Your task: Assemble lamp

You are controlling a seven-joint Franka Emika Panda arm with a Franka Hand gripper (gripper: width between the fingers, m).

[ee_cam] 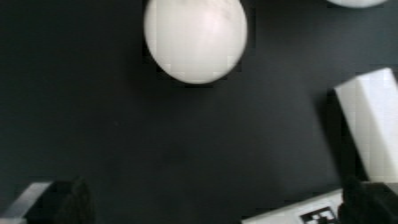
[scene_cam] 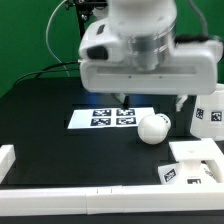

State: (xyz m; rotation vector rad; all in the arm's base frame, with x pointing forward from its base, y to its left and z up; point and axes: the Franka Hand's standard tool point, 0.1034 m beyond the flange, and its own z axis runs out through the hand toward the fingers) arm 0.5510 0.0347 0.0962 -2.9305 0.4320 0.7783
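Observation:
The round white bulb [scene_cam: 153, 127] lies on the black table beside the marker board [scene_cam: 112, 117]. The tapered shade [scene_cam: 208, 112] stands at the exterior view's right edge. The flat square base [scene_cam: 195, 160] lies in front of it. My gripper [scene_cam: 150, 100] hangs open and empty above the table, just in front of the bulb, touching nothing. In the wrist view the bulb [ee_cam: 192, 38] lies ahead of the open gripper [ee_cam: 217, 205]. Both dark fingertips [ee_cam: 63, 200] show at the frame's edge with bare table between them.
A white rail [scene_cam: 60, 190] runs along the table's front and left sides. In the wrist view a flat white piece [ee_cam: 370, 105] and a tagged white corner [ee_cam: 329, 212] lie near one finger. I cannot tell which parts they are.

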